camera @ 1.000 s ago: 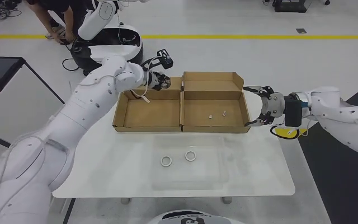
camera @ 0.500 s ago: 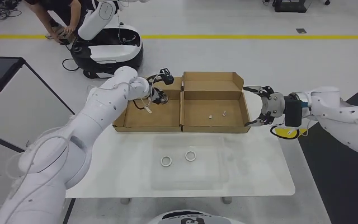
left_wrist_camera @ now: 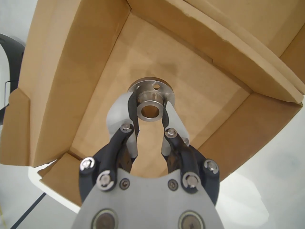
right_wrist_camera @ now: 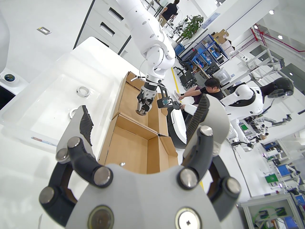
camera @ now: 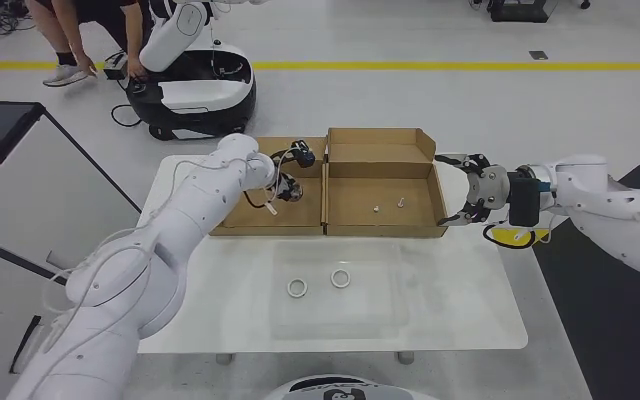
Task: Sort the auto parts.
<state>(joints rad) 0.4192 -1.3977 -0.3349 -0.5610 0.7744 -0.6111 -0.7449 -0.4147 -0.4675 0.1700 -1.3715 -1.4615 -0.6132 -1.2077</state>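
- While the sort is part-way through, the tabletop (camera: 470,310) carries two open cardboard boxes side by side along its far half and a clear tray (camera: 400,322) nearer the robot.
- Left box (camera: 300,212): this appears to be the drop point for the step in hand. The left arm is positioned over it.
- Right box (camera: 350,205): it already holds sorted items (see the last entry), so this share of the work is judged done.
- Left pincer (left_wrist_camera: 149,107): closed on a flanged bushing (left_wrist_camera: 152,90), gripping the narrow hub with the flange pointing down toward the box floor. Contact between flange and floor cannot be confirmed. Release is judged the outstanding action for this part.
- Right pincer (camera: 445,189): jaws spread wide, holding nothing, parked just beside the right box's outer wall and off the tabletop edge.
- First ring (camera: 298,288) and second ring (camera: 341,278): both lie flat in the clear tray, near each other but apart, not yet sorted. These are judged the remaining workload.
- First fastener (camera: 375,209) and second fastener (camera: 400,201): small metal pieces lying on the right box floor, close together (type too small to tell).
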